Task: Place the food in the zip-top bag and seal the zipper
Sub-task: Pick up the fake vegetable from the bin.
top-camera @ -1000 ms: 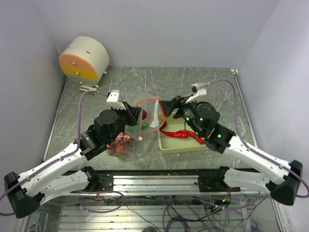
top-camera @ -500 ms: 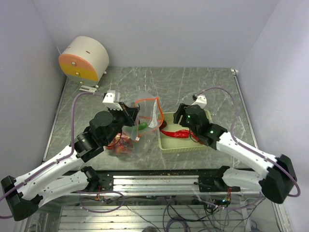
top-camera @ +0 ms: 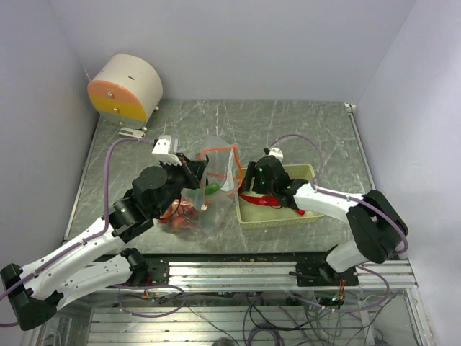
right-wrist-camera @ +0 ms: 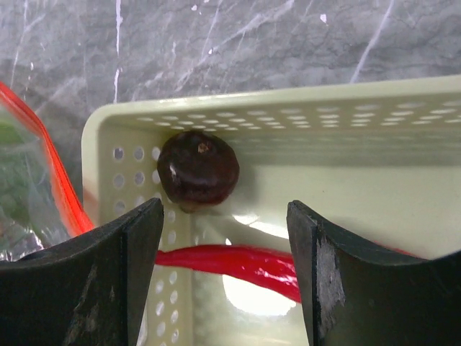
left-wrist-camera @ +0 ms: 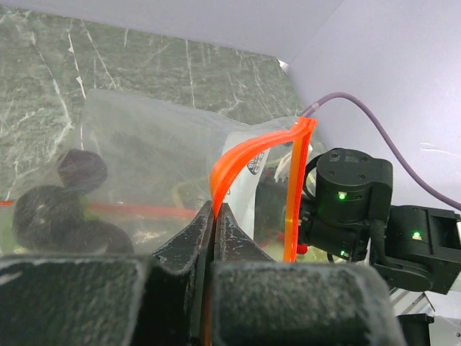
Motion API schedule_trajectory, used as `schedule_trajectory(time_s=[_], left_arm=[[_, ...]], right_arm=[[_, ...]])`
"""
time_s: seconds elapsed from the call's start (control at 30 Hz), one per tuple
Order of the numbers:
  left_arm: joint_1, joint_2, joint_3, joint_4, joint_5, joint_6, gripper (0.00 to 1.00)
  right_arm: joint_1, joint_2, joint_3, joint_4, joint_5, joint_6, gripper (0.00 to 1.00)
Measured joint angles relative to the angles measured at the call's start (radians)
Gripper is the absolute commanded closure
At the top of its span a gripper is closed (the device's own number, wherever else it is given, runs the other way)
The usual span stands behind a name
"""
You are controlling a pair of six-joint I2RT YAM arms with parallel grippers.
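One claw has moved: your right claw point(right-wrist-camera: 223, 231) has come down and hangs open, empty, over the dark purple piece point(right-wrist-camera: 198, 167) in the basket point(right-wrist-camera: 324, 101). Your left claw point(left-wrist-camera: 215, 223) stays clamped on the zipper point(left-wrist-camera: 248, 148).

The top camera looks down from high behind the near edge over the whole table point(top-camera: 310, 122). The left wrist camera faces the zipper point(left-wrist-camera: 248, 148) at close range. The right wrist camera looks steeply down into the basket point(right-wrist-camera: 288, 94), also close. All three views show the zipper.
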Motion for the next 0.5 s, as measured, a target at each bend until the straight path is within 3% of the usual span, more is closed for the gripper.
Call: schedule_trajectory(time_s=[0.33,0.5], left_arm=[[0.000,0.002,0.000,-0.002,0.001,0.005,0.93],[0.000,0.002,0.000,-0.005,0.001,0.007,0.93]], right_arm=[[-0.002,0.157,0.032,0.131,-0.005,0.039,0.32],[-0.002,0.192,0.032,0.142,0.003,0.045,0.42]])
